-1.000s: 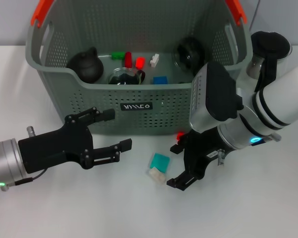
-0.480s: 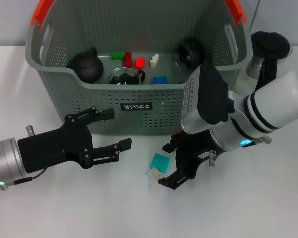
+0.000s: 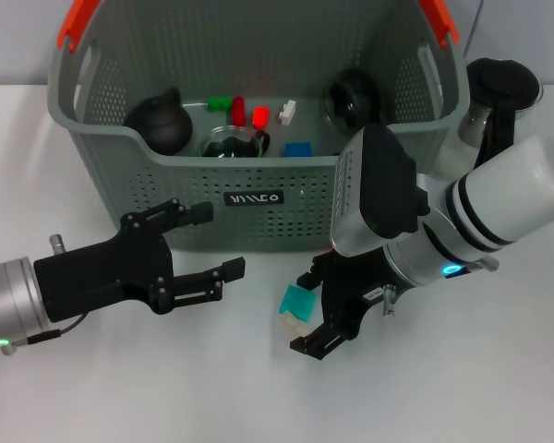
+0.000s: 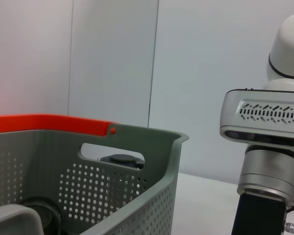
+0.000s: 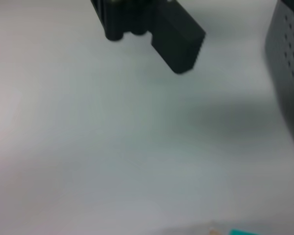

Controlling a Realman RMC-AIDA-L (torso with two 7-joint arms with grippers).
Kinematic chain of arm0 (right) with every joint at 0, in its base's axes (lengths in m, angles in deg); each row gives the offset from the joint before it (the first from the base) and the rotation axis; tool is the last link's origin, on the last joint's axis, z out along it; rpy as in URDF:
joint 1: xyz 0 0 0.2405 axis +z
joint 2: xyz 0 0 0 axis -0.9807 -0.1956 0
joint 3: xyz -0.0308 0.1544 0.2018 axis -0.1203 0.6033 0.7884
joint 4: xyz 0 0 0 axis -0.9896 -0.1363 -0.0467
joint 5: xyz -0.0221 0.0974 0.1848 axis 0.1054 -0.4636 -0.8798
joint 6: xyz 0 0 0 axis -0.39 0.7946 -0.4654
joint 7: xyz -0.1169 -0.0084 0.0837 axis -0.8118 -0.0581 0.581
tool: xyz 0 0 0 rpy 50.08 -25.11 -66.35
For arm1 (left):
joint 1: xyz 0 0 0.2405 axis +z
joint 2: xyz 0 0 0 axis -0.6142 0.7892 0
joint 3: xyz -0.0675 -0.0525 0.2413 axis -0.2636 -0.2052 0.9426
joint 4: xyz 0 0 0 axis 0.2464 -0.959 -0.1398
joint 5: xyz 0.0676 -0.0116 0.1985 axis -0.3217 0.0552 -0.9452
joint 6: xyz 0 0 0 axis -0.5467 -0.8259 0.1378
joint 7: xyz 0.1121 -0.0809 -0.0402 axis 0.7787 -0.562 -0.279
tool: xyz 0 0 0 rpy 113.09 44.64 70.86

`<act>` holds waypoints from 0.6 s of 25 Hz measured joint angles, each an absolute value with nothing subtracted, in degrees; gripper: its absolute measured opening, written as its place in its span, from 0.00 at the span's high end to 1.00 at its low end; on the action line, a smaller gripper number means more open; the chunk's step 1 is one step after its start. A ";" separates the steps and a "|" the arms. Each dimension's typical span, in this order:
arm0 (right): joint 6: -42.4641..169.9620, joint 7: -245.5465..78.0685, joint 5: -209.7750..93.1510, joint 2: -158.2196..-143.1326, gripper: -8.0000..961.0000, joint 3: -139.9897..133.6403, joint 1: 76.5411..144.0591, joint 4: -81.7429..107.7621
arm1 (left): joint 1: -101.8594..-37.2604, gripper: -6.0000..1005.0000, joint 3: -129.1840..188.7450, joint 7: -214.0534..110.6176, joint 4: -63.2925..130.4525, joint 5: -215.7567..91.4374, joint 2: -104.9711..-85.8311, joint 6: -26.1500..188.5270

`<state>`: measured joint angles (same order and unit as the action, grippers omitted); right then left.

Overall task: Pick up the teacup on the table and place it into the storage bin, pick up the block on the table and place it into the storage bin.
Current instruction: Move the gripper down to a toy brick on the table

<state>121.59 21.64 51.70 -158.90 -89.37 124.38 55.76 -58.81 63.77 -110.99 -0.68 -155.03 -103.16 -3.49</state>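
The block step is in hand: the right gripper (image 3: 309, 312), fingers spread and empty, brackets the teal block (image 3: 296, 301) on the table (image 3: 120, 388) before the storage bin (image 3: 258, 198); next, seemingly, closing and lifting; the left gripper (image 3: 198, 249) waits open nearby.

The bin (image 3: 258, 198) is cut off at the head view's top edge, so its far rim is out of frame. Beside the bin's front wall, the right gripper (image 3: 311, 312) partly covers the teal block (image 3: 296, 301). In the right wrist view, that block (image 5: 242, 232) is cropped and blurred.
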 joint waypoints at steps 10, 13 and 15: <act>124.03 21.64 50.98 -158.64 0.02 -89.10 123.78 56.76 | -58.81 0.15 63.77 -110.98 -0.59 -155.03 -103.11 -3.48; 124.68 21.64 50.69 -158.50 0.02 -88.57 123.49 57.15 | -58.81 0.15 63.77 -110.98 -0.64 -155.18 -103.07 -3.68; 125.66 21.61 50.47 -158.40 0.02 -88.01 123.31 57.20 | -58.80 0.15 63.77 -111.01 -0.81 -155.36 -103.01 -3.96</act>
<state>125.66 21.61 50.47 -158.40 -88.01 123.31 57.20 -58.80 63.77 -111.01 -0.81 -155.36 -103.01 -3.96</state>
